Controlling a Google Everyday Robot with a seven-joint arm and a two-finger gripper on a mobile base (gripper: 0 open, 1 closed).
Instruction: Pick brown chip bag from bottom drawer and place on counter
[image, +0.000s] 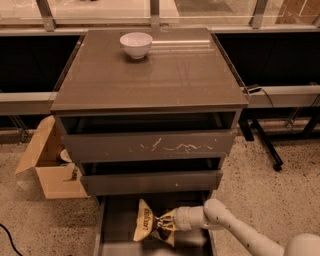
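The brown chip bag (145, 223) stands tilted on end in the open bottom drawer (117, 227), tan end to the left, with its darker crinkled part beside the gripper. My gripper (163, 223) reaches in from the right on a white arm and is shut on the bag's pinched middle. The bag is low in the drawer; I cannot tell whether it touches the floor. The counter (170, 75) is the cabinet's glossy grey-brown top, well above the gripper.
A white bowl (136, 44) sits at the counter's back left. The scratched-front drawer (150, 146) and the plain middle drawer (150, 181) overhang the bottom drawer. An open cardboard box (50, 167) stands left of the cabinet. A black table leg (262, 145) stands at the right.
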